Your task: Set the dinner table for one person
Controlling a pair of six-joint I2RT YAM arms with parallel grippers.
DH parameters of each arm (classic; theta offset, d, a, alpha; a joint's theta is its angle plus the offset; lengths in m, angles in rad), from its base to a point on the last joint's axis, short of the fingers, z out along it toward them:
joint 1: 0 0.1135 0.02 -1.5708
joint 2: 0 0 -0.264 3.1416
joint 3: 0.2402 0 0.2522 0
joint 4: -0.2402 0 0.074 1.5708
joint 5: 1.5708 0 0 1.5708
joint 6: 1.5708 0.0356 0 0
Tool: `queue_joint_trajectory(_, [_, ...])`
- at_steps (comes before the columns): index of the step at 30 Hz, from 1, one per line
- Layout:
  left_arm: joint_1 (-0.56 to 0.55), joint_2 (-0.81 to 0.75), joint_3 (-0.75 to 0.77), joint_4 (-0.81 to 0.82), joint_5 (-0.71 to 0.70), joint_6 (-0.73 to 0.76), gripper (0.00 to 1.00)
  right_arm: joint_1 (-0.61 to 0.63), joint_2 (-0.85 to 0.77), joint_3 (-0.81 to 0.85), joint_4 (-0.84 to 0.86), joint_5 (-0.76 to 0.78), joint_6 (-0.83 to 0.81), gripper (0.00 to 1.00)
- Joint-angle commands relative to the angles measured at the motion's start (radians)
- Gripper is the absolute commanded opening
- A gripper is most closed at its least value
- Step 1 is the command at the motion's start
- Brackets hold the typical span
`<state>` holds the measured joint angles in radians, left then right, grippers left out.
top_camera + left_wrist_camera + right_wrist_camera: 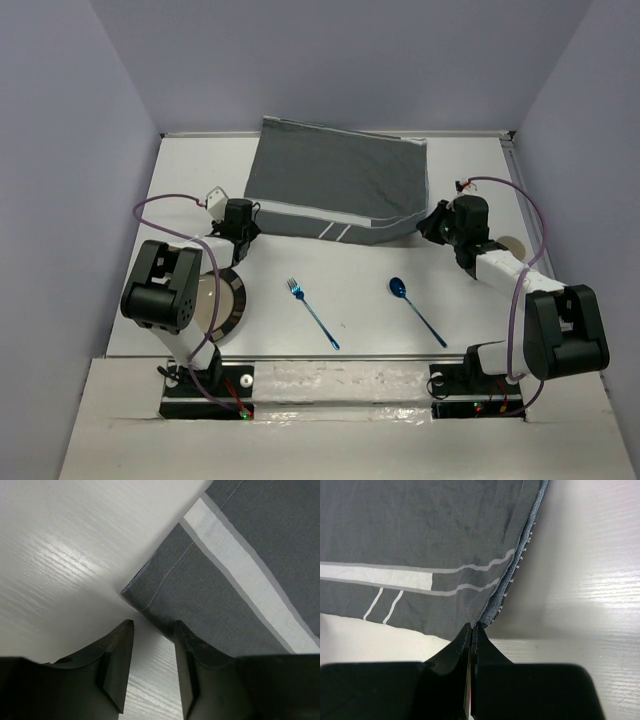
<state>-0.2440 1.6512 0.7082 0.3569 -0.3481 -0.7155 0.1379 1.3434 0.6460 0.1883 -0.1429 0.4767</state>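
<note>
The dinner table (360, 275) is a wide white top. A dark grey placemat (335, 185) with pale stripes lies rumpled at its far middle. My right gripper (430, 224) is shut on the placemat's near right corner (485, 611), which is pinched and folded up between the fingertips (472, 626). My left gripper (153, 625) is open at the near left corner (134, 594), which lies flat just beyond the fingertips; the placemat's edge reaches in a little between them. A blue fork (312, 312) and a blue spoon (415, 308) lie nearer the arms.
A round plate (232, 300) with a dark rim sits partly under my left arm. A pale round object (514, 246) peeks out behind my right arm. Purple-grey walls enclose the table on three sides.
</note>
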Motion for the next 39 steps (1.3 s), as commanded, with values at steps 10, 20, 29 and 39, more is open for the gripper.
queue_joint_trajectory(10, [0.035, 0.047, 0.062, 0.042, -0.034, 0.027, 0.01, -0.004, -0.006, -0.012, 0.053, 0.017, 0.008, 0.00])
queue_joint_trajectory(20, [0.012, -0.232, -0.147, 0.113, 0.050, 0.041, 0.00, -0.004, -0.110, -0.039, -0.026, 0.132, 0.049, 0.00])
queue_joint_trajectory(29, [-0.012, -0.505, -0.334, 0.111, 0.142, 0.037, 0.00, -0.014, -0.296, -0.175, -0.088, 0.244, 0.119, 0.00])
queue_joint_trajectory(39, [-0.061, -0.663, -0.452, 0.091, 0.173, 0.025, 0.00, -0.041, -0.351, -0.218, -0.155, 0.315, 0.137, 0.00])
